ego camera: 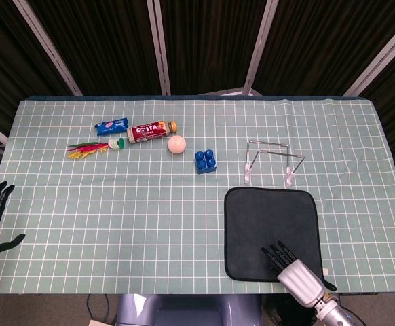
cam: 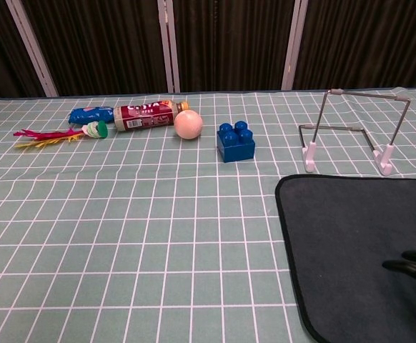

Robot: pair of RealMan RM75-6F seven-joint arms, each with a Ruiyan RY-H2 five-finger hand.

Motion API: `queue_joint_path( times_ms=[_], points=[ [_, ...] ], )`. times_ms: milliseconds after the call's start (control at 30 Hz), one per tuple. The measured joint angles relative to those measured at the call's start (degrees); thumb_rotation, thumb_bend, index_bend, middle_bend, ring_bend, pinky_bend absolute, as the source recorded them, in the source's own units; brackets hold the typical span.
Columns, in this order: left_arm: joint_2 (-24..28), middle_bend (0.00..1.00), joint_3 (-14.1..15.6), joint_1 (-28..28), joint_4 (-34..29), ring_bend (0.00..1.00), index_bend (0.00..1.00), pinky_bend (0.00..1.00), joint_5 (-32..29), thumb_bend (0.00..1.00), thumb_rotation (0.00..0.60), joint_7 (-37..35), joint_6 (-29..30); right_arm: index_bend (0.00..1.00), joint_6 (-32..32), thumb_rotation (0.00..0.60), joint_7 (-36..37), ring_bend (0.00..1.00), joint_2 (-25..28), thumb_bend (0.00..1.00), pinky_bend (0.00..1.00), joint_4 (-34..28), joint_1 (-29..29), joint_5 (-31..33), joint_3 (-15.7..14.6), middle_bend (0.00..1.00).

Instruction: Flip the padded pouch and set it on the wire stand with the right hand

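Padded pouch (ego camera: pixel 271 229) flat on bench (ego camera: pixel 116 224), just before wire stand (ego camera: pixel 271 161), not yet gripped. Your right hand (ego camera: pixel 294 273) over its near edge, fingers (ego camera: pixel 276 252) extended, empty. Step: approach. Next: hook near edge, lift, turn over.
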Motion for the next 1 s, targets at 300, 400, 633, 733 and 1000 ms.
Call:
queue_joint_path(
  times_ms=[300, 400, 633, 733, 1000],
  points=[
    [0.0, 0.0, 0.0, 0.0, 0.1, 0.0, 0.0, 0.0, -0.1, 0.0, 0.6, -0.2, -0.1, 0.36, 0.9, 0.6, -0.4, 0.0, -0.7, 0.18, 0.0, 1.4, 0.0, -0.1, 0.0, 0.0],
    [0.0, 0.0, 0.0, 0.0, 0.1, 0.0, 0.0, 0.0, -0.1, 0.0, 0.6, -0.3, -0.1, 0.37, 1.1, 0.6, -0.5, 0.0, -1.0, 0.2, 0.0, 1.9, 0.0, -0.1, 0.1, 0.0],
    [0.0, 0.0, 0.0, 0.0, 0.1, 0.0, 0.0, 0.0, 0.0, 0.0, 0.6, -0.2, -0.1, 0.37, 2.0, 0.6, 0.3, 0.0, -1.6, 0.29, 0.0, 2.9, -0.1, 0.2, 0.2, 0.0],
    [0.0, 0.0, 0.0, 0.0, 0.1, 0.0, 0.0, 0.0, -0.1, 0.0, 0.6, -0.3, -0.1, 0.38, 2.4, 0.6, 0.9, 0.0, -1.6, 0.3, 0.0, 2.9, -0.1, 0.4, 0.1, 0.0],
    [0.0, 0.0, 0.1, 0.0, 0.1, 0.0, 0.0, 0.0, 0.2, 0.0, 0.6, -0.4, -0.1, 0.47, 3.3, 0.6, 1.7, 0.0, -1.9, 0.33, 0.0, 3.6, -0.1, 0.3, 0.0, 0.0]
  ],
)
